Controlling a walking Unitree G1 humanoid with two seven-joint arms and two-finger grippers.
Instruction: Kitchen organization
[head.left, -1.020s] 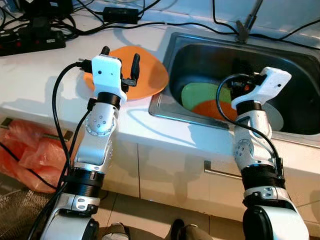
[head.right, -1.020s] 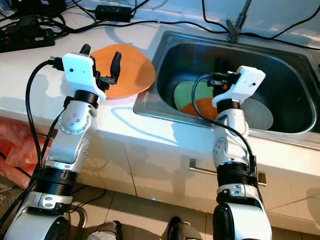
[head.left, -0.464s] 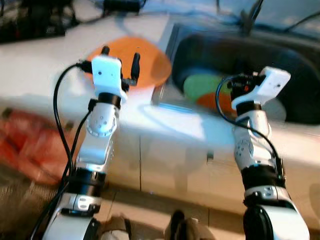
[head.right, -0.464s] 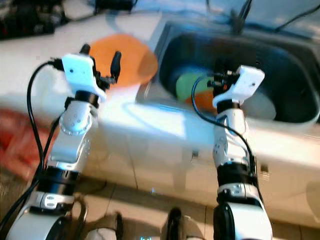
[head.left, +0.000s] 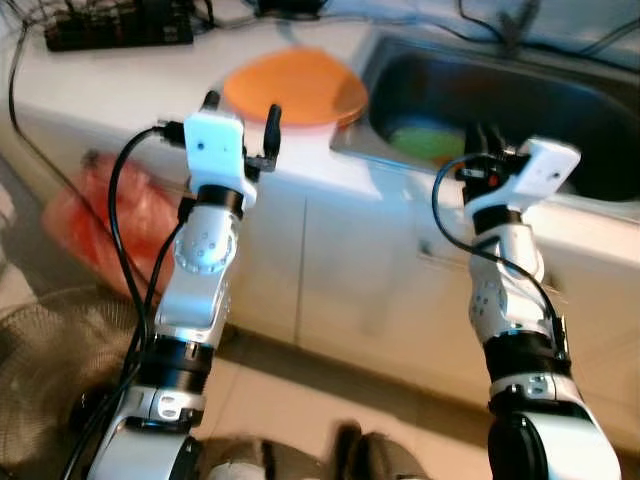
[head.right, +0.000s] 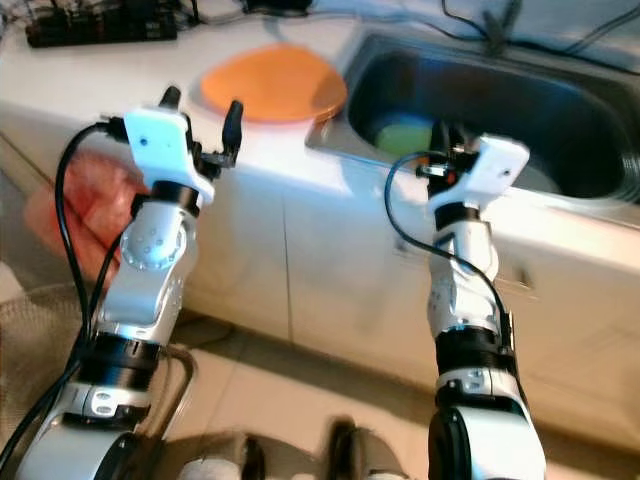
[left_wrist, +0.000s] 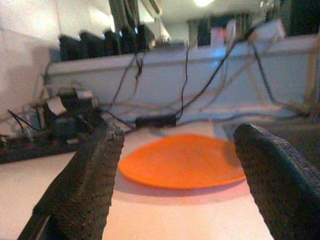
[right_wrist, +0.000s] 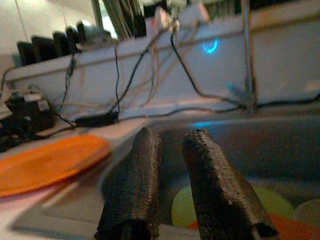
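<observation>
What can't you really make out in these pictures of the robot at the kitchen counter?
- What lies in the sink: in the eye views the right gripper and the near wall cover all but a green plate.
- The orange piece on that green plate: cut off by the right wrist view's edge.
- The black boxes and cables at the counter's back: blurred and cut by the top edge.
- The red bag by the cupboard: blurred, contents unreadable.

I see an orange plate (head.left: 294, 87) flat on the tabletop (head.left: 150, 85) just beside the sink (head.left: 560, 100); a green plate (head.left: 430, 141) lies inside the sink.
</observation>
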